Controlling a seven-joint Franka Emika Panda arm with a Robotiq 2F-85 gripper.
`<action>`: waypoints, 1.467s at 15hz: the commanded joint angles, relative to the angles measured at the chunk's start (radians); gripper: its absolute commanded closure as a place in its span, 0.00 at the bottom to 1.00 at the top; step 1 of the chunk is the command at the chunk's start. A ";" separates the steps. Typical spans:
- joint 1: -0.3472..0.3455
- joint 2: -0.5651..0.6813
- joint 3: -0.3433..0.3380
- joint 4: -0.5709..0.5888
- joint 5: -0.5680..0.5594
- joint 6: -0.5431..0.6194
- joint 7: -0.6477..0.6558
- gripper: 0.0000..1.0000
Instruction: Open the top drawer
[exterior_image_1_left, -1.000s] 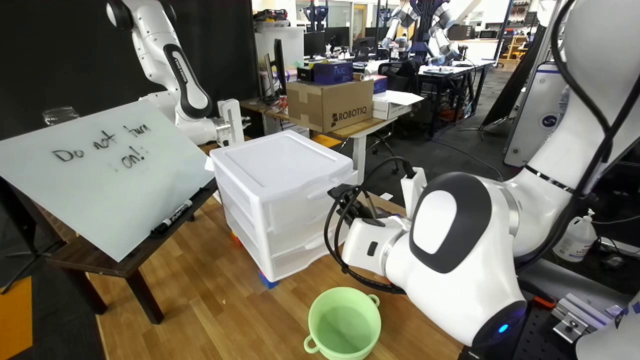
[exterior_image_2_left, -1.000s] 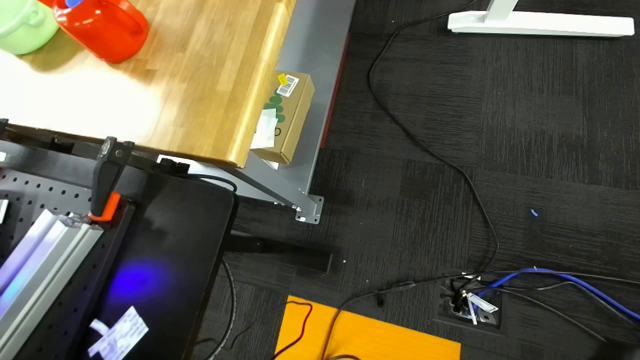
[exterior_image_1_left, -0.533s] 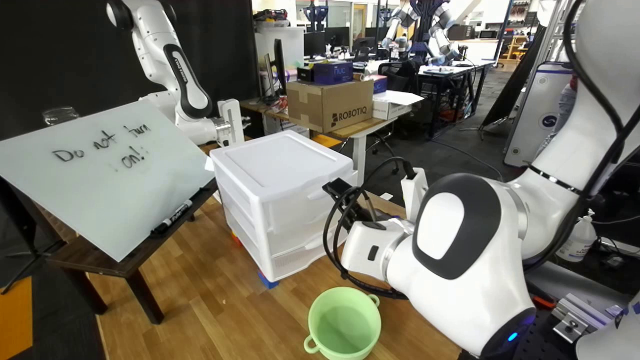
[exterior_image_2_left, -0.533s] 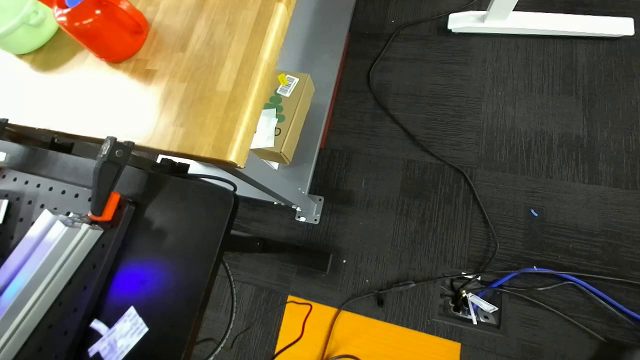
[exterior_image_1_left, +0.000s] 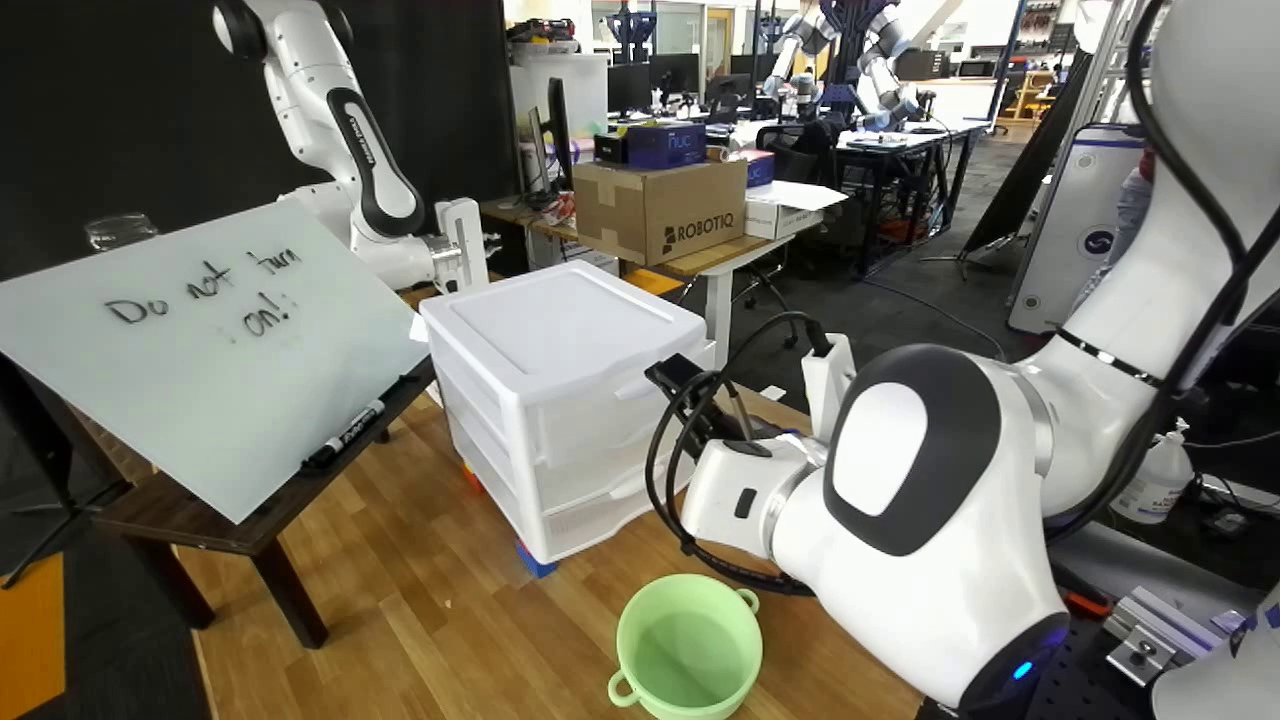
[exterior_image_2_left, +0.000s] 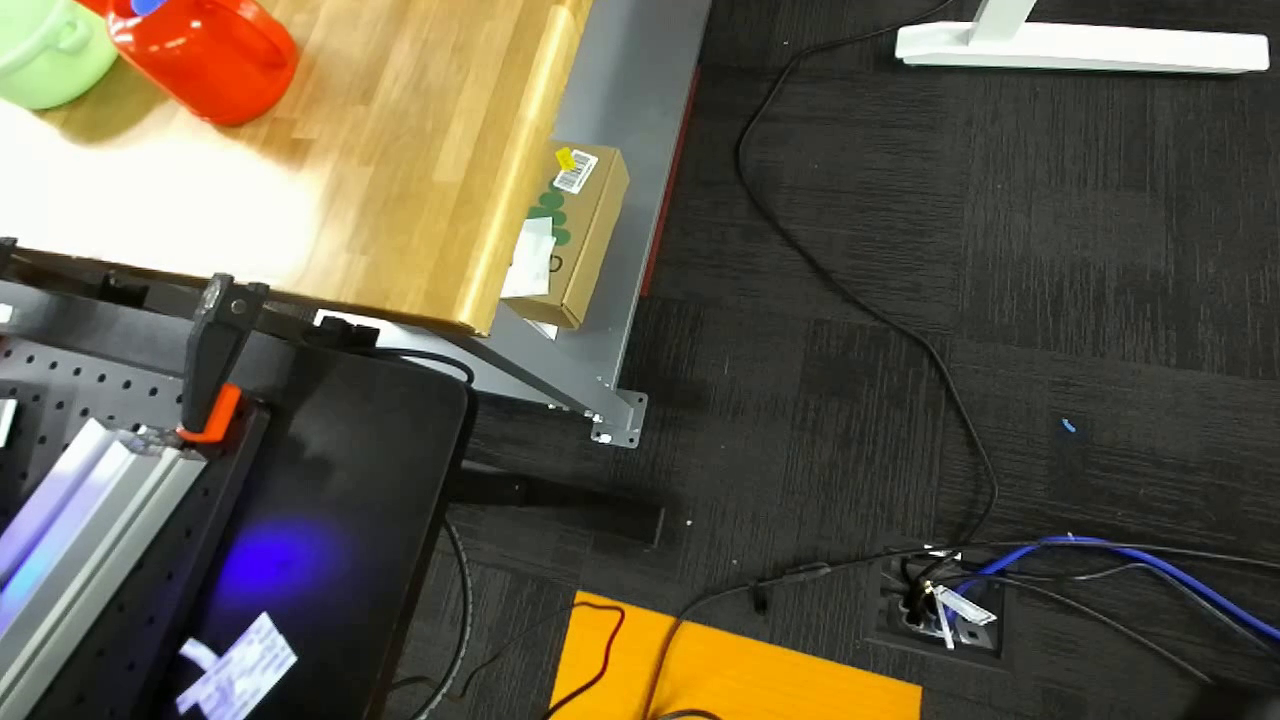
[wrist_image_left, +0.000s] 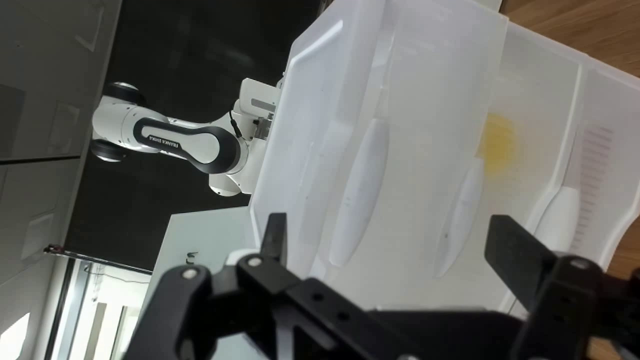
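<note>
The white plastic drawer unit stands on the wooden table in an exterior view (exterior_image_1_left: 560, 310). Its top drawer (exterior_image_1_left: 595, 415) faces my arm. In the wrist view the unit appears turned sideways, and the top drawer (wrist_image_left: 430, 125) has a long white handle (wrist_image_left: 360, 192). The middle drawer (wrist_image_left: 530, 125) and lowest drawer (wrist_image_left: 610, 115) show to its right. My gripper (wrist_image_left: 390, 237) is open and empty in front of the unit, its fingers spread either side of the top handle and apart from it. In an exterior view the gripper (exterior_image_1_left: 685, 390) is partly hidden by cables.
A green pot stands on the table in both exterior views (exterior_image_1_left: 690, 645) (exterior_image_2_left: 50, 55). A red watering can (exterior_image_2_left: 205, 65) is beside it. A whiteboard (exterior_image_1_left: 220, 360) on a small stand is beside the unit. Another arm (exterior_image_1_left: 370, 170) stands behind.
My gripper has moved slightly up and toward the upper drawer front between the oldest frames and half a second ago, with almost no movement since. The drawers look unchanged.
</note>
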 joint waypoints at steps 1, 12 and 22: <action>-0.006 -0.020 -0.007 0.005 -0.015 0.015 -0.016 0.00; -0.014 -0.004 -0.025 0.015 -0.014 0.027 0.009 0.14; -0.016 0.001 -0.028 0.030 -0.020 0.045 0.004 0.89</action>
